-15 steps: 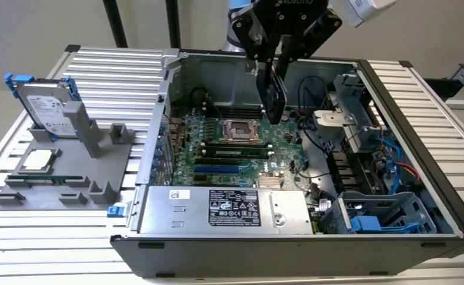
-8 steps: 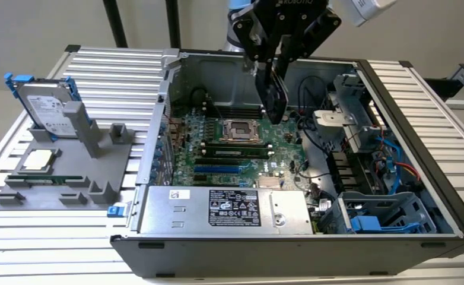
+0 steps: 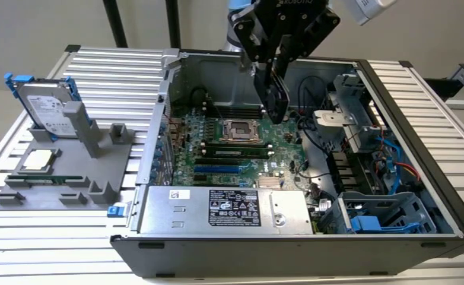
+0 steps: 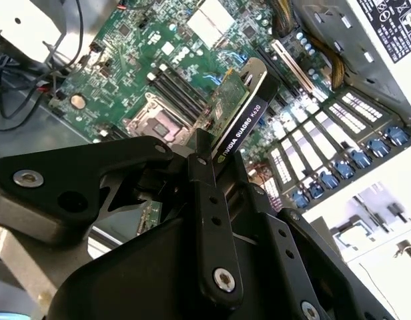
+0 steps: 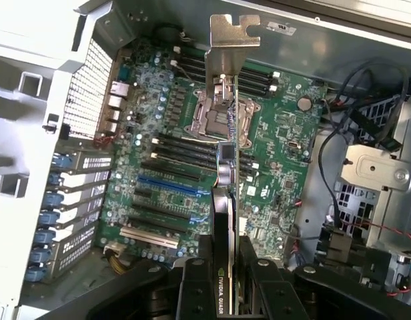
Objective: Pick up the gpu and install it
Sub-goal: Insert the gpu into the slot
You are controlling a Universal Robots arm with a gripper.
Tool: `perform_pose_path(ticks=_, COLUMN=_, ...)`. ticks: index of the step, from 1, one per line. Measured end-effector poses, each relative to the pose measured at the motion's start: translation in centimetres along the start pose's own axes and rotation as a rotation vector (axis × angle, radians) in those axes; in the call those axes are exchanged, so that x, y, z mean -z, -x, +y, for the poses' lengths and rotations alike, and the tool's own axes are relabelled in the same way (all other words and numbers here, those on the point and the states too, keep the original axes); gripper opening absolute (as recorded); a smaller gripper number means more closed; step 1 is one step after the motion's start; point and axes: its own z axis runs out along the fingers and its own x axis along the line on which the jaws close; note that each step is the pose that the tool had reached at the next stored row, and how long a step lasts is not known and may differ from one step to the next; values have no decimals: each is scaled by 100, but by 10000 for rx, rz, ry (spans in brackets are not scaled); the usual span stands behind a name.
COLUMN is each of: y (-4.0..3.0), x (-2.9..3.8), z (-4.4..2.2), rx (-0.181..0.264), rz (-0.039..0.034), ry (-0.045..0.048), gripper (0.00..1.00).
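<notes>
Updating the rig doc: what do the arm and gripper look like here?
Gripper: matte black, two fingers built of flat linkage bars pinned with silver screws, white lettering on its body. Arm: grey, with a light blue joint cap.

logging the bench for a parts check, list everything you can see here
table: 1, silver slats, under everything
case: 1, dark grey, open, middle of the table
motherboard: 1, green, inside the case
power supply: 1, silver, inside the case's near end
drive caddy: 1, blue, inside the case, exterior view's right
holder: 1, grey, on the table, exterior view's left
hard drive: 1, silver with blue frame, upright in the holder
cpu chip: 1, silver, lying on the holder
ram stick: 1, green, lying on the holder
gpu: 1, black face, green board, silver bracket, held over the motherboard
gripper: 1, black, shut on the gpu
</notes>
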Motion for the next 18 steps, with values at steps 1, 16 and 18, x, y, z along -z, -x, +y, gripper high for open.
perform_pose_path(ticks=1, y=0, x=0, z=0, rx=64, rz=3, ry=1, gripper=0)
perform_pose_path(ticks=16, y=0, x=0, z=0, rx=957, rz=46, ry=19, gripper=0)
perform_pose_path(ticks=18, y=0, x=0, z=0, rx=1086, rz=53, ry=22, gripper=0)
